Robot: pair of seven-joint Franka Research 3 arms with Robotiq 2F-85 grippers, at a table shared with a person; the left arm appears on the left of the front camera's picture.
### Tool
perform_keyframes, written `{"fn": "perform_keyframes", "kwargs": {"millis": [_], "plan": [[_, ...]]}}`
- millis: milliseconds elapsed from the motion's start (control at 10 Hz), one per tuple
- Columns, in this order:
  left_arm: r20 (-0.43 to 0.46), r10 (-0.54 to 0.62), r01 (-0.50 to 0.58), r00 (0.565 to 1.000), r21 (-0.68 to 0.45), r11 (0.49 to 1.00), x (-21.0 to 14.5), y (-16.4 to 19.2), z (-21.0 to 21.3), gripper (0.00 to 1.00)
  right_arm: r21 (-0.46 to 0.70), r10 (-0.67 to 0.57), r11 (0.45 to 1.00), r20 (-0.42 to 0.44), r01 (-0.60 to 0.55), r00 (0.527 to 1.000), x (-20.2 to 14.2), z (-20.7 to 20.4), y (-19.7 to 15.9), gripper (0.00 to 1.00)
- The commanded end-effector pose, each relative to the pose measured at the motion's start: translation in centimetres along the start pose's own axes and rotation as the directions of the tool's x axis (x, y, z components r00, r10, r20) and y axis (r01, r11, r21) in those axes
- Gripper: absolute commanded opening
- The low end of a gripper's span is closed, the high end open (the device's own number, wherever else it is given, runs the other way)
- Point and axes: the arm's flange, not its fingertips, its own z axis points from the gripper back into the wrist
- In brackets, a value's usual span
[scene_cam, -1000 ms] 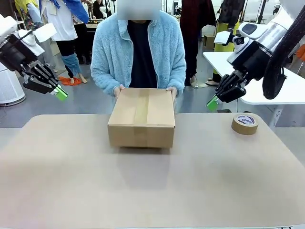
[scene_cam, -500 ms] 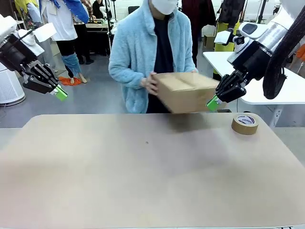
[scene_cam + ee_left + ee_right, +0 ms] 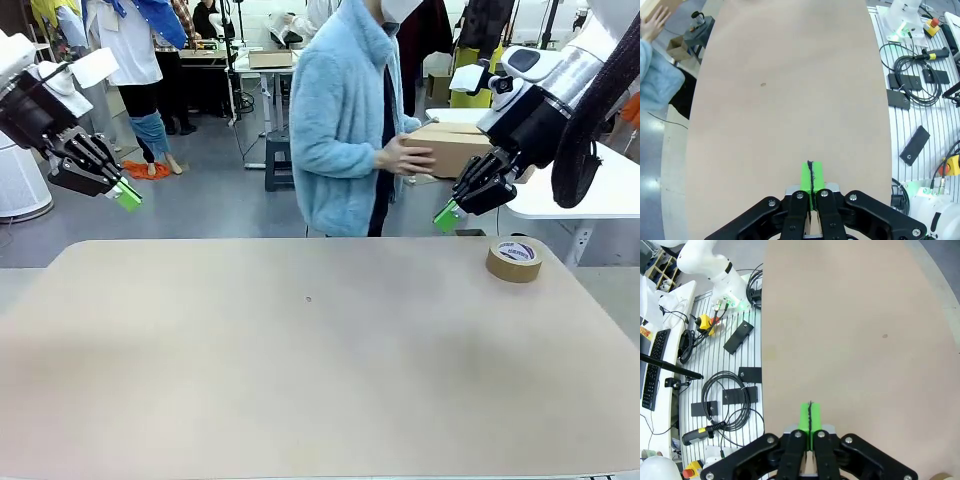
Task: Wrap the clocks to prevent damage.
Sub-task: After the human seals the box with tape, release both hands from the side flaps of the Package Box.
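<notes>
The clocks are out of view. My left gripper [image 3: 128, 195] hangs shut above the table's far left corner, green pads pressed together with nothing between them; the left wrist view shows it [image 3: 811, 172] over bare tabletop. My right gripper [image 3: 446, 215] is shut and empty too, raised at the far right, and looks down on the table [image 3: 810, 415]. A person in a light blue fleece [image 3: 345, 120] stands side-on behind the table, carrying a taped cardboard box [image 3: 450, 148] in both hands, off to the right behind my right gripper.
A roll of brown packing tape [image 3: 514, 259] lies flat near the far right edge of the beige table [image 3: 300, 360]. A white table stands behind on the right. Cables and black boxes lie on the slatted base beside the table in both wrist views.
The person lifted the cardboard box off the middle of the table and turned right with it, carrying it away. Neither arm has moved.
</notes>
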Motion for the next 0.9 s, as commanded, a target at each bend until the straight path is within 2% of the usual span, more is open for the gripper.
{"fn": "perform_keyframes", "kwargs": {"millis": [0,800], "plan": [[-0.002,-0.002,0.002,1.0,0.011,1.0,0.16,0.14,-0.03,0.0,-0.006,-0.005,1.0,0.002,0.005,1.0,0.18,-0.16,-0.35,0.01],[-0.002,-0.002,0.002,1.0,0.011,1.0,0.16,0.14,-0.03,0.0,-0.006,-0.005,1.0,0.002,0.005,1.0,0.18,-0.16,-0.35,0.01]]}}
